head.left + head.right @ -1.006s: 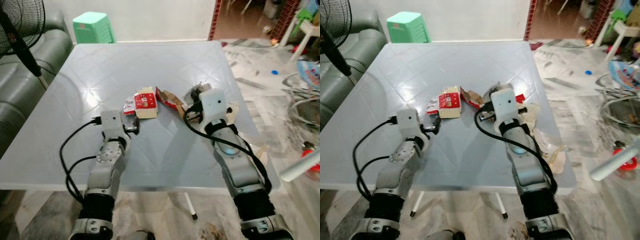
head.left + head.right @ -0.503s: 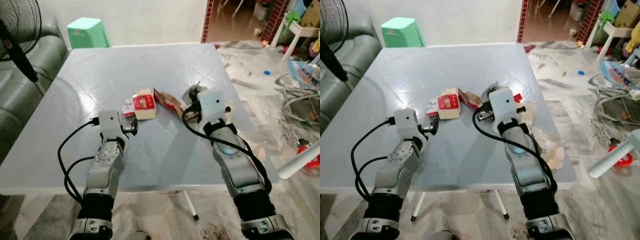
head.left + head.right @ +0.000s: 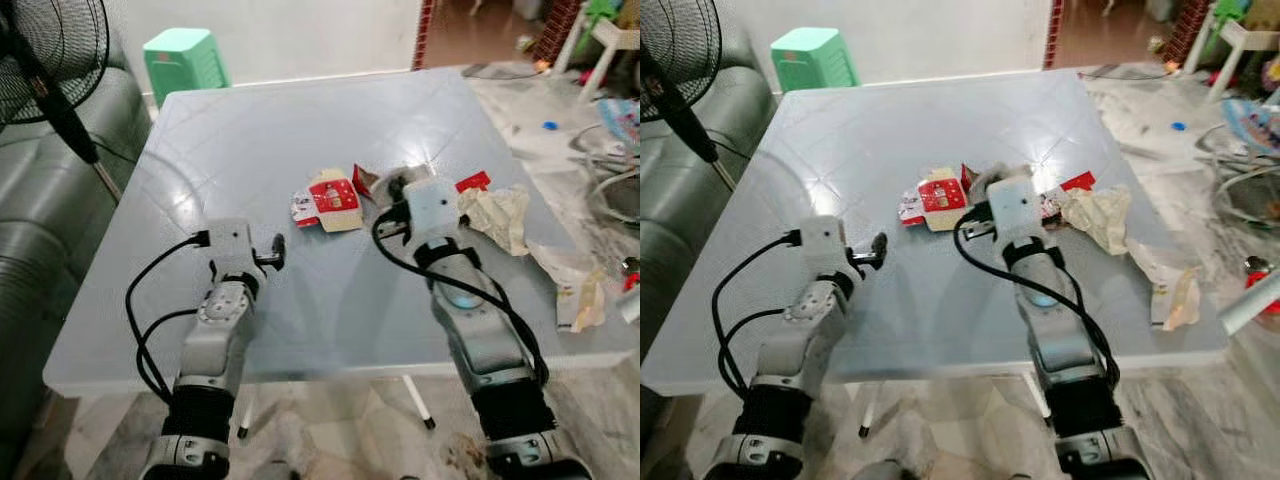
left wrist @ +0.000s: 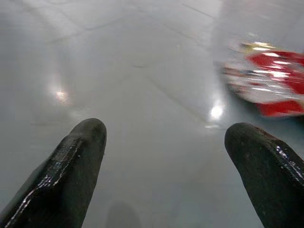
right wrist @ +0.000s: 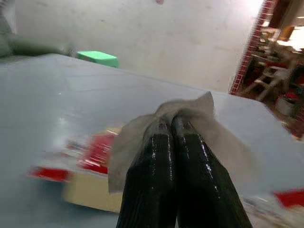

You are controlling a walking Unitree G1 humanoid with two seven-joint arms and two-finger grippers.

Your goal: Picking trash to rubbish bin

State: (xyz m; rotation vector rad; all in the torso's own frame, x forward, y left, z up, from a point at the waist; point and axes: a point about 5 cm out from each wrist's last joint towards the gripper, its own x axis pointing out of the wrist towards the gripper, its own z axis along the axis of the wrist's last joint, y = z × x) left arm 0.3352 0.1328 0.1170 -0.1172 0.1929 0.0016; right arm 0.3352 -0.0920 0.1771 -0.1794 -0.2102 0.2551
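Grey and glossy, the desk (image 3: 250, 150) carries a scatter of litter around a flattened red-and-white carton (image 3: 333, 195) near its middle. Beyond the carton, toward the doorway side, lie a red wrapper (image 3: 473, 182) and crumpled brown paper (image 3: 500, 215). The right gripper (image 5: 173, 124) sits just beside the carton, fingers pressed together on a scrap of white tissue (image 5: 133, 142). That tissue looks weightless and limp, likely to tear or slip, so a pinch on its bunched centre suits it. The right forearm reaches forward, low over the desk. The left gripper (image 4: 164, 142) hovers short of the carton, fingers spread wide and empty.
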